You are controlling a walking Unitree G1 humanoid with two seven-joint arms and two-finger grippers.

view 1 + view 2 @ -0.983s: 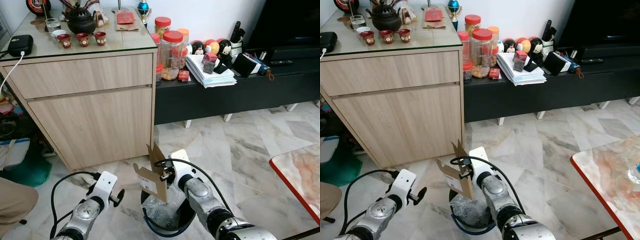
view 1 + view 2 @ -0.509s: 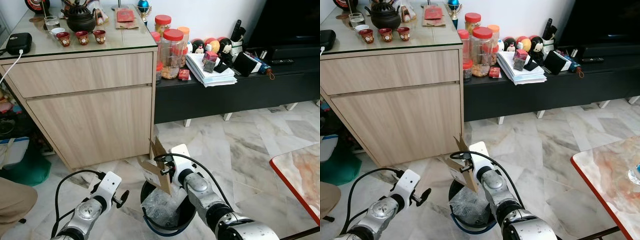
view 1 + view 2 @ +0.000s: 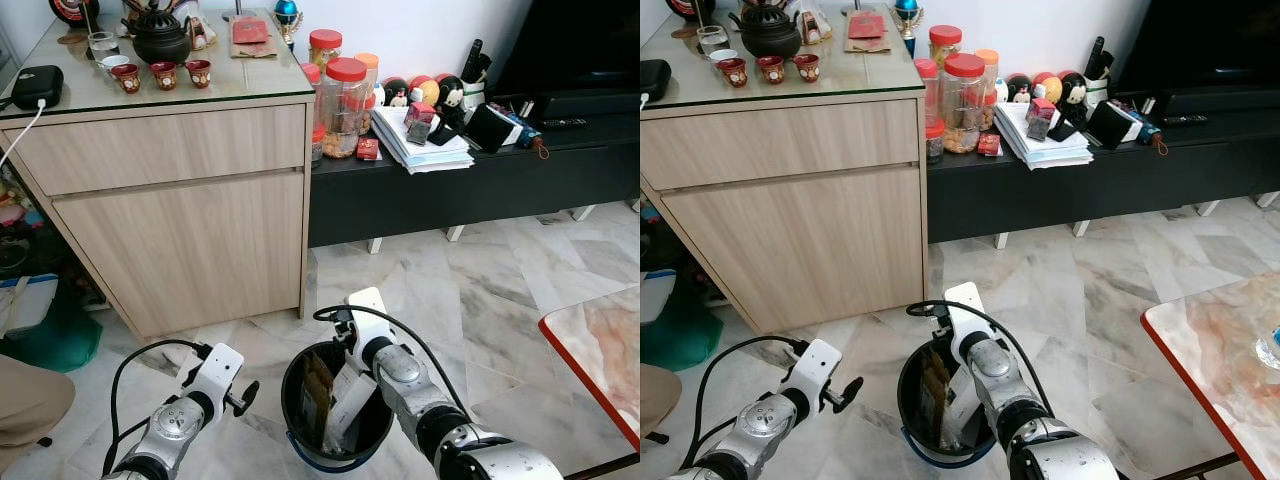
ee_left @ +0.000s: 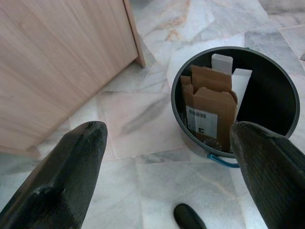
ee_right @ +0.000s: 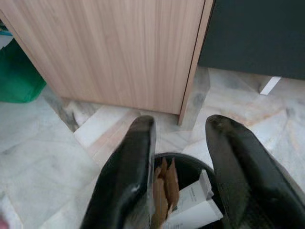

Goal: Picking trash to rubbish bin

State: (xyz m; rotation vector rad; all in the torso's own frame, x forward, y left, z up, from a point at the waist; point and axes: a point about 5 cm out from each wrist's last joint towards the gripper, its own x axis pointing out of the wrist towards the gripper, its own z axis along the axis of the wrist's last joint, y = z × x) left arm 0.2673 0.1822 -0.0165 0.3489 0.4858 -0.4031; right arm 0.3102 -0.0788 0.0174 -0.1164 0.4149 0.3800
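Note:
A black rubbish bin (image 3: 291,398) with a blue handle stands on the marble floor between my arms. A flattened brown cardboard box (image 3: 318,392) with a barcode label (image 4: 202,121) stands upright inside it, beside white card strips (image 3: 350,402). My right gripper (image 5: 181,157) hovers just above the bin's far rim, open, with nothing between its fingers (image 5: 127,181). My left gripper (image 4: 167,157) is open wide, low over the floor to the left of the bin (image 4: 286,90), and looks down into it.
A tall wooden cabinet (image 3: 180,220) stands close behind the bin. A black TV console (image 3: 450,190) with jars and papers runs to the right. A marble table corner with a red edge (image 3: 600,340) is at the right. A green bag (image 3: 60,340) lies at the left.
The cardboard box that my right gripper held over the bin has dropped in and now stands inside it. The right gripper has opened.

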